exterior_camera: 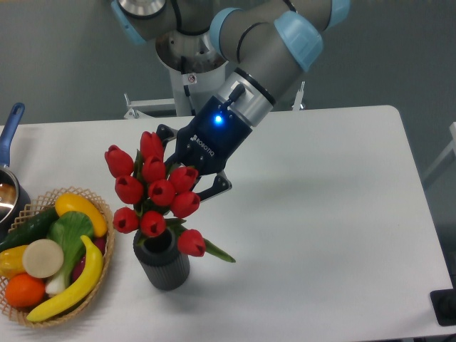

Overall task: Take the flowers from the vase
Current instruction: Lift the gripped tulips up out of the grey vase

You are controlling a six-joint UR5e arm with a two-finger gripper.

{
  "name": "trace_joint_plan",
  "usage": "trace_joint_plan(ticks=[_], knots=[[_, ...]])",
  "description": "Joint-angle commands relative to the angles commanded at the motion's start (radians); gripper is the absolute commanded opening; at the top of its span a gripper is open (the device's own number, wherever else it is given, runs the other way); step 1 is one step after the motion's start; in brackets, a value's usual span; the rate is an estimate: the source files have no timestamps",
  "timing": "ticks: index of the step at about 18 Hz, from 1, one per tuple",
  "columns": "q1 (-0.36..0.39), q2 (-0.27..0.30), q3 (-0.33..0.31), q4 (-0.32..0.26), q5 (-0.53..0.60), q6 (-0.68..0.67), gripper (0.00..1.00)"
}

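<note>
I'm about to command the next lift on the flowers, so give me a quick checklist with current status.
1. Gripper shut on the flowers: ok, jaws sit within the bunch.
2. Stems out of the vase: not yet, they still go down into it.
3. Vase upright on the table: ok.
4. Basket of toy food apart from the vase: ok, but close.
5. Space above the bunch: ok.

The vase (162, 260) stands on the tabletop (320, 214), near its front edge. The flowers (155, 192) rise above the vase, their lower end in its mouth. The claw (187, 171) sits just behind and right of the bunch, touching it. Left of the vase lies a basket (107, 249) holding fruit (60, 260). A pan (8, 182) sits behind the basket at the left edge.
</note>
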Motion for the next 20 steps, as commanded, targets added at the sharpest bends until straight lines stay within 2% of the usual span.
trace_joint_plan(ticks=[3,9,20], knots=[[0.009,0.011,0.032,0.0,-0.018,-0.06,0.41],[0.034,0.054,0.035,0.0,-0.019,-0.094,0.41],[0.209,0.075,0.025,-0.002,-0.003,-0.052,0.41]])
